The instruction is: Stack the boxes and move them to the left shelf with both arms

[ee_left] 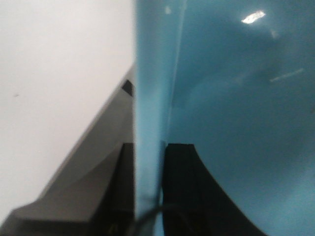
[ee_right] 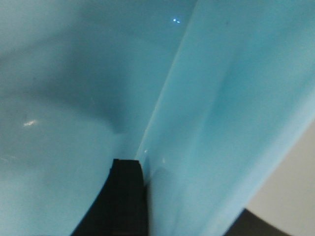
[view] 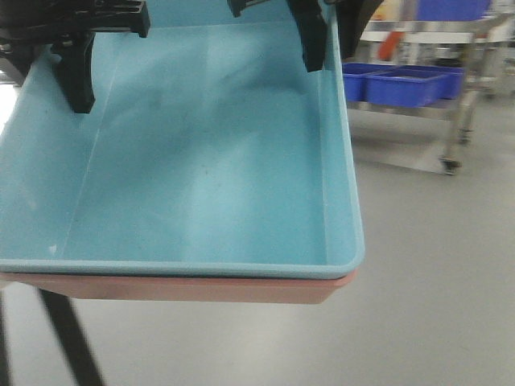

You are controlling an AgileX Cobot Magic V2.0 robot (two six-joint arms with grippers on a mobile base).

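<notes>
Stack is airborne, no bench or shelf under it, only grey floor (view: 434,305). The blue box (view: 209,145) sits nested in the pink box (view: 201,288). The rims lie together and the pink shows only as a thin band below the near edge. Your left hand (ee_left: 147,157) is clamped on the blue box's left wall, with one of its fingers (ee_left: 184,191) inside and the other outside, and no gap shows at the plastic. The wrist views do not show whether the pink wall is also in that pinch. The stack spans straight across between the two hands, so each hand carries one side and neither is nearer. The left end is cropped, so you cannot judge the long axis for sure. Your right hand (view: 328,40) straddles the right wall, inner finger pressed to it. The outer one is only a dark corner in the wrist view, so I judge it closed on the wall. The near-right corner hangs free. The left shelf is not in view, so the carry goes leftward out of frame, where you cannot see the room. Note a black strut (view: 68,338) below the near-left corner. The wheeled rack (view: 455,112) with dark blue crates (view: 402,80) stands well apart, past the right wall. Keep both hands level.
</notes>
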